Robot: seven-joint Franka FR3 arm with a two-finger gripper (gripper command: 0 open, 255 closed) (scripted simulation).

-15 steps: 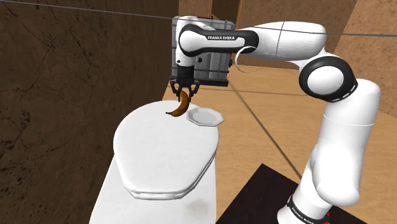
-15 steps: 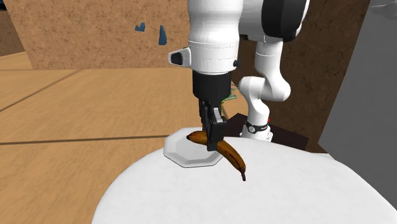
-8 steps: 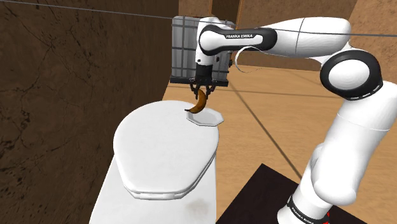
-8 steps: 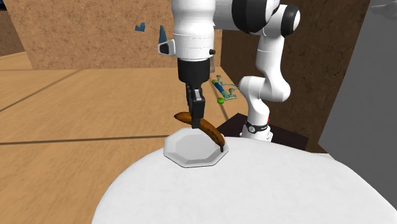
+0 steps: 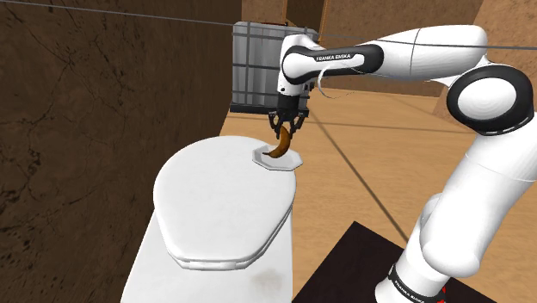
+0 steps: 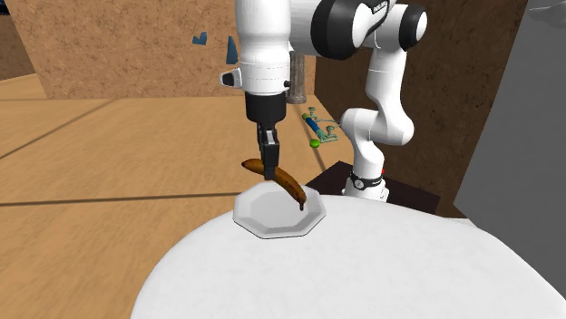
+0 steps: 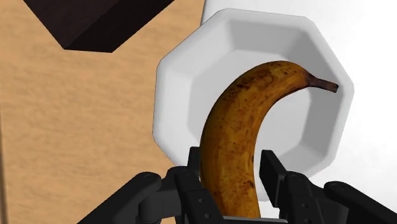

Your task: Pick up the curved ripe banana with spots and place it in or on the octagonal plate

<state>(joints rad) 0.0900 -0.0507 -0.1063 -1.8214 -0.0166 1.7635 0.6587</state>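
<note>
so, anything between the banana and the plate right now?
Nothing. In the second exterior view the banana, clasped in the tool, hangs over the bare white plate, with no other object in that stretch.

I'm seeing a bare room in a house: plank floor [image 6: 109, 154] beyond the jaws, brown walls [image 5: 86, 129], closed white toilet lid beneath them.

Under the gripper [image 5: 285, 129] the way down is short: the banana [image 7: 245, 127] clasped in it hangs over the octagonal plate [image 5: 275, 161], its tip near the plate's hollow. Around the plate, the white toilet lid is bare on every side of the gripper. A grey caged box [image 5: 254, 64] stands behind the gripper, apart from it, and a brown wall [image 5: 86, 129] closes the far side.
</note>
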